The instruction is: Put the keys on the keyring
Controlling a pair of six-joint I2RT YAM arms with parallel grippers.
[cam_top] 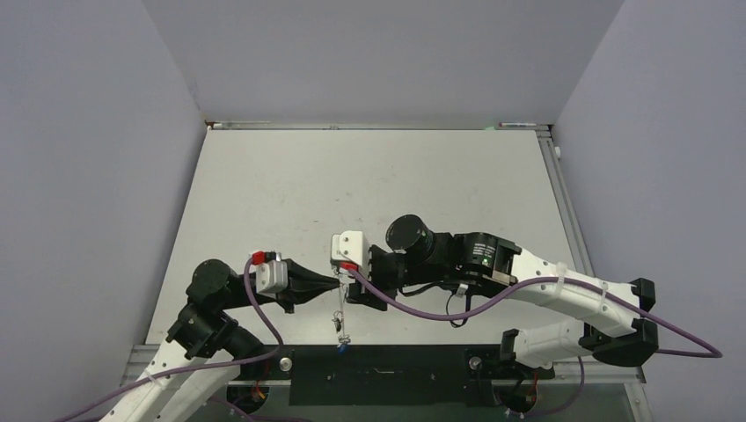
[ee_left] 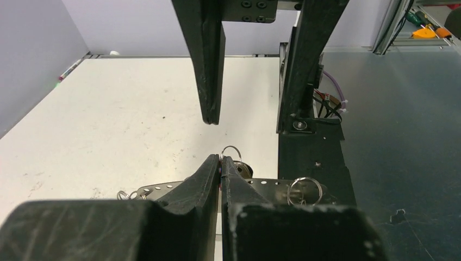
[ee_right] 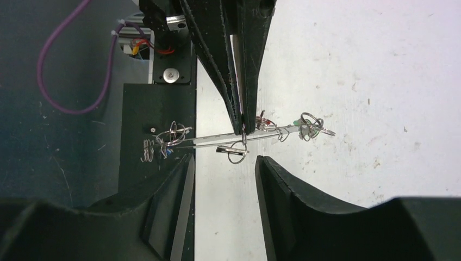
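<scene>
The keyring (ee_right: 206, 140) is a thin grey loop seen edge-on, held off the table with small split rings, a green tag (ee_right: 294, 123), a red tag (ee_right: 263, 122) and a blue tag (ee_right: 166, 154) dangling. In the top view it (cam_top: 340, 321) hangs over the table's near edge. My left gripper (cam_top: 337, 282) is shut on it; in the left wrist view the jaws (ee_left: 222, 159) are pressed together with a small ring (ee_left: 231, 149) poking out above. My right gripper (ee_right: 223, 159) is open and empty, facing the left one, its fingertips short of the keyring.
The white table (cam_top: 352, 176) is walled on three sides. A black base plate (cam_top: 378, 374) lies along the near edge under the keyring. A purple cable (cam_top: 422, 308) loops below the right arm. Tools (ee_left: 423, 30) lie beyond the table.
</scene>
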